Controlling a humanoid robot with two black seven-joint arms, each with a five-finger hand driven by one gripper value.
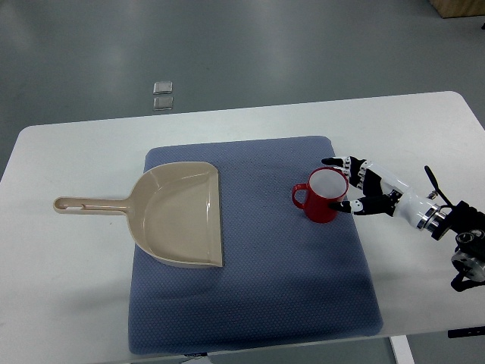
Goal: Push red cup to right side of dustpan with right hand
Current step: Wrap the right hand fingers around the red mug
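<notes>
A red cup (324, 196) with a white inside stands upright on the blue mat (258, 288), its handle pointing left. To its left lies a beige dustpan (182, 214), mouth facing right and handle stretching left onto the table. My right hand (356, 186) comes in from the right edge and sits against the cup's right side. Its fingers are spread, one fingertip (330, 161) above the rim and another (341, 205) by the cup's lower right. It grasps nothing. The left arm does not show.
The mat lies on a white table (68, 296) whose far edge borders grey floor. Two small clear squares (163, 95) lie on the floor beyond the table. A gap of mat separates the dustpan and the cup.
</notes>
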